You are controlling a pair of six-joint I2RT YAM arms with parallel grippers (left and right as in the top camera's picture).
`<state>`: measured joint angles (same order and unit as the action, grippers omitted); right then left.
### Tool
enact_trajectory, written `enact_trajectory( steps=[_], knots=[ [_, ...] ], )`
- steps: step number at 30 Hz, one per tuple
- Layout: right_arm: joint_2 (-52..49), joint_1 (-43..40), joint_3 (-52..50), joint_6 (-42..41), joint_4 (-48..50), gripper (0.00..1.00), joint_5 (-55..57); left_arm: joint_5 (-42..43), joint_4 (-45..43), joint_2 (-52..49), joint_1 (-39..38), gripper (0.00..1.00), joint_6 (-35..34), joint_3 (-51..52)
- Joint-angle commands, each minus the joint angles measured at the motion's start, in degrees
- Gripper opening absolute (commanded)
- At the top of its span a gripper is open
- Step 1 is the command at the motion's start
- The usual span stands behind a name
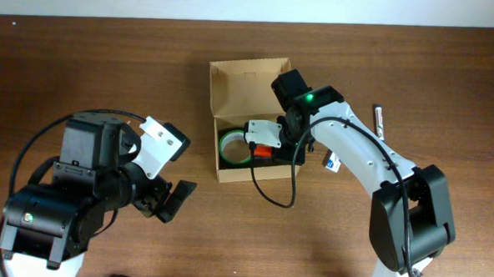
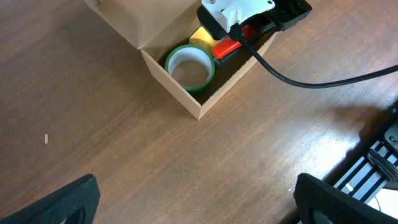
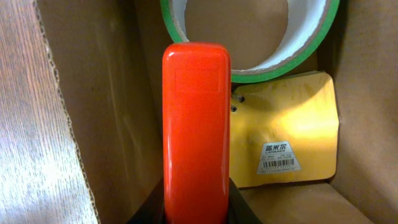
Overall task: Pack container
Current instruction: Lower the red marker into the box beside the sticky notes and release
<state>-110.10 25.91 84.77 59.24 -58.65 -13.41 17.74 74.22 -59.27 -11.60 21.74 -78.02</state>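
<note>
Container: the tan cardboard container (image 1: 229,175) is sitting near the middle of the table (image 1: 83,64), with its flap lid (image 1: 245,84) standing open on the 12 o'clock side.
Right gripper: the right gripper (image 1: 267,146) is reaching into the container from 3 o'clock. Its fingers are opening slightly on both sides of an orange-red block (image 3: 196,124).
Contents: a green tape roll (image 1: 231,148) is lying flat at the 9 o'clock end of the container. A yellow packet (image 3: 286,130) with a small printed label is lying on the floor just beside the roll.
Left gripper: the left gripper (image 1: 167,198) is hanging over the wood at 8 o'clock from the container, apart from it. Its fingers are spreading wide and holding nothing.
Loose items: a dark pen (image 1: 380,119) is lying on the table at 3 o'clock from the container. A small white-blue item (image 1: 333,163) is resting nearer the container, by the right arm.
</note>
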Motion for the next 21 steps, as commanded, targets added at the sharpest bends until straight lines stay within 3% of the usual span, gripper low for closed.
enact_trajectory(
  steps=[1,4,16,21],
  knots=[
    [0.09,-0.11,-0.28,0.52,-0.02,0.29,-0.79,0.07,0.0,-0.02,0.26,1.0,1.09,-0.79],
    [0.09,-0.11,-0.28,0.52,0.0,0.38,-0.81,0.07,0.0,-0.02,0.26,1.0,1.09,-0.79],
    [0.17,-0.11,0.13,0.13,-0.24,0.39,-0.81,0.07,0.0,-0.02,0.26,1.0,1.09,-0.79],
    [0.9,-0.11,4.48,-6.47,-2.19,0.39,-1.03,0.07,0.0,-0.02,0.26,1.0,1.09,-0.79]
  ],
)
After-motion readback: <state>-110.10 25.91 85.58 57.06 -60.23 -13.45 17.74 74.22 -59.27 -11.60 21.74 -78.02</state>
